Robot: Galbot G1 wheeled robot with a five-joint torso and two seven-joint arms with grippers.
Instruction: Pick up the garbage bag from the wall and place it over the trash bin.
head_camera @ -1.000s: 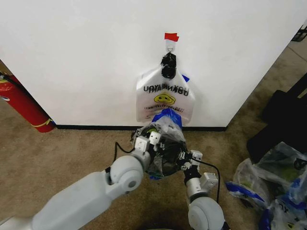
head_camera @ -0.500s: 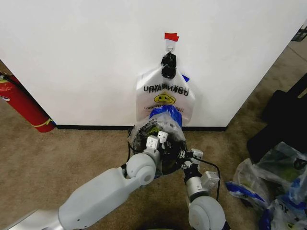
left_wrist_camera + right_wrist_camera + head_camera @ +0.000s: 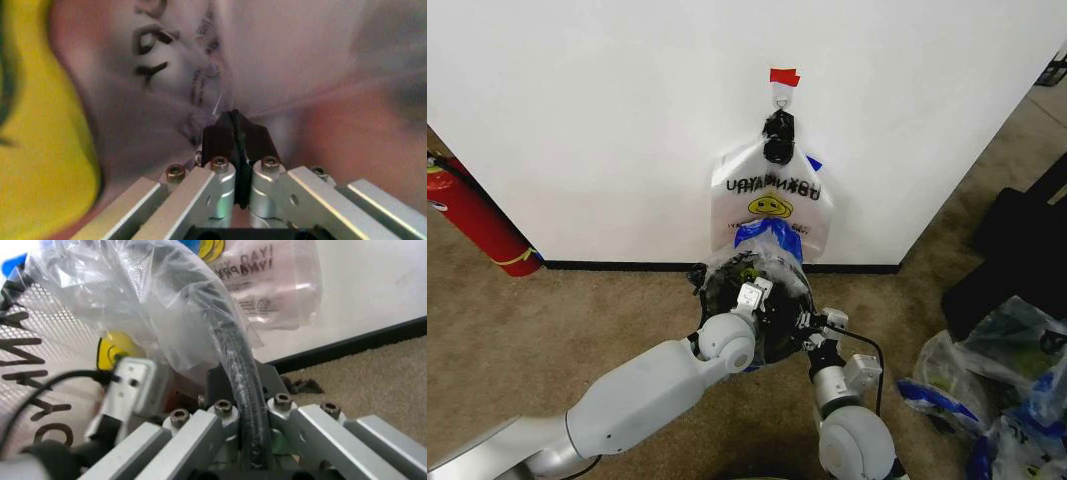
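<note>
Grippers come first, nearest us: our right gripper (image 3: 248, 425) clamps the trash bin (image 3: 727, 295) rim with film over it, and our left gripper (image 3: 235, 135) pushes the garbage bag (image 3: 762, 262) down into the bin. We judge the bag is being draped over the bin. Next it needs pulling down evenly. Farther off stands the wall (image 3: 607, 120).

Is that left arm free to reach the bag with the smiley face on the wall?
Probably not now: the left gripper is pushing the garbage bag into the trash bin, though the smiley bag hangs unblocked just beyond.
</note>
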